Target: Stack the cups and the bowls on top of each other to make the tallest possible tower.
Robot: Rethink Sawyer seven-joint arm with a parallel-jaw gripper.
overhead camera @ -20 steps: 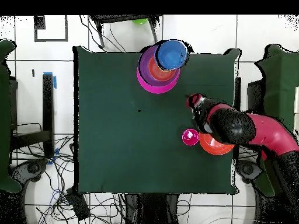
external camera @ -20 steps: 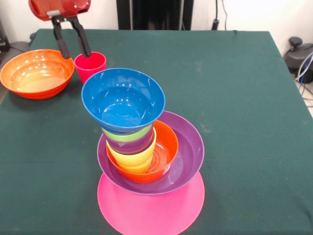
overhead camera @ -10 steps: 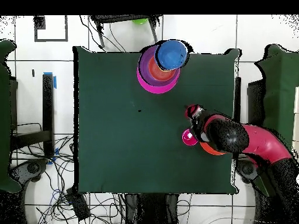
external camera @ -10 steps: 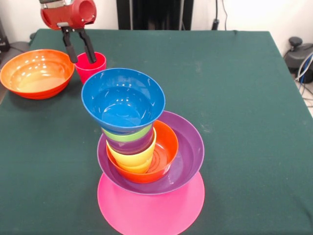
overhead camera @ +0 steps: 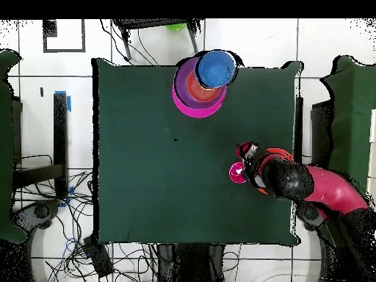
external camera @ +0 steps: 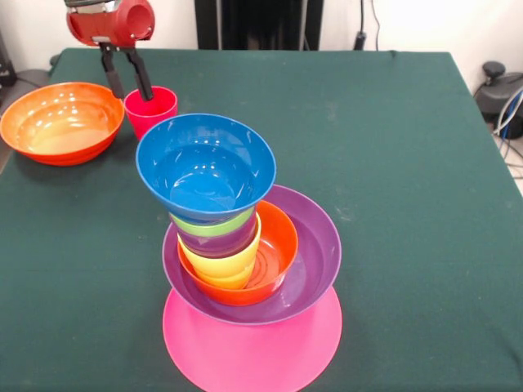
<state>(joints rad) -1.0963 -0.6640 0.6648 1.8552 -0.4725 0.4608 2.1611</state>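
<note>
Right at the rim of the small glossy red plastic cup [external camera: 150, 111], the black two-fingered gripper [external camera: 127, 78] hangs with its fingers parted a moderate way: one finger dips over the cup's near lip, the other sits outside, toward the large glossy orange plastic bowl [external camera: 60, 122] just beside the cup. Nothing is held yet. Well away from the cup, across the dark green table [external camera: 392, 163], stands the tower [external camera: 237, 245]: a pink base, purple bowl, small orange bowl, yellow, purple and green rims, and a blue bowl [external camera: 206, 167] tilted on top.

The risk, I'd say: a wall pinch could tip the light cup or knock the orange bowl, and that leaning blue bowl may slide when loaded.

The front view shows the finger spread and the tilt; the overhead view shows neither, since the arm covers most of the orange bowl, but places cup and tower on the table.
</note>
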